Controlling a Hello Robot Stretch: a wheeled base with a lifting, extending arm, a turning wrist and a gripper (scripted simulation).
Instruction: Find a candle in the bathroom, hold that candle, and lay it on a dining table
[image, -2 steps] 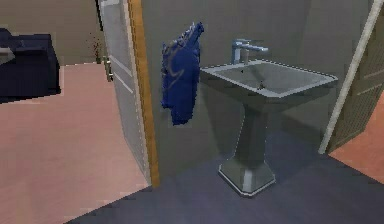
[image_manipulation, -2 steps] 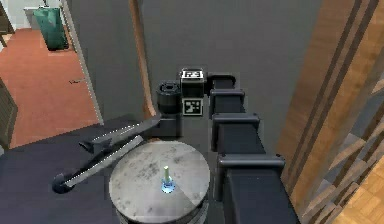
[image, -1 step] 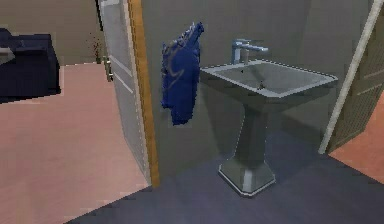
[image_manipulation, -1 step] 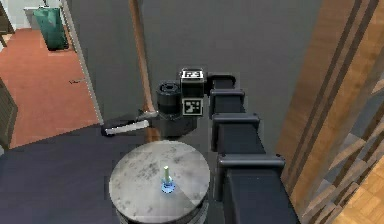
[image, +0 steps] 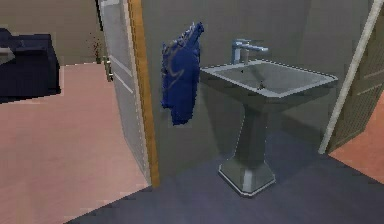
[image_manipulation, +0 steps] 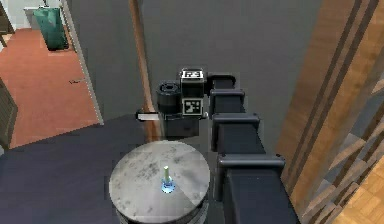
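Round grey stand (image_manipulation: 130, 185) bears a small bluish thing (image_manipulation: 167, 180); pincer (image_manipulation: 150, 114) beyond, hold unclear.

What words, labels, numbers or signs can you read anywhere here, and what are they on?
No text can be read in either view.
Two white squares at the far end of the arm: black marks only, no legible letters or digits.
Blue cloth, sink, round grey top: plain surfaces, no print to read.
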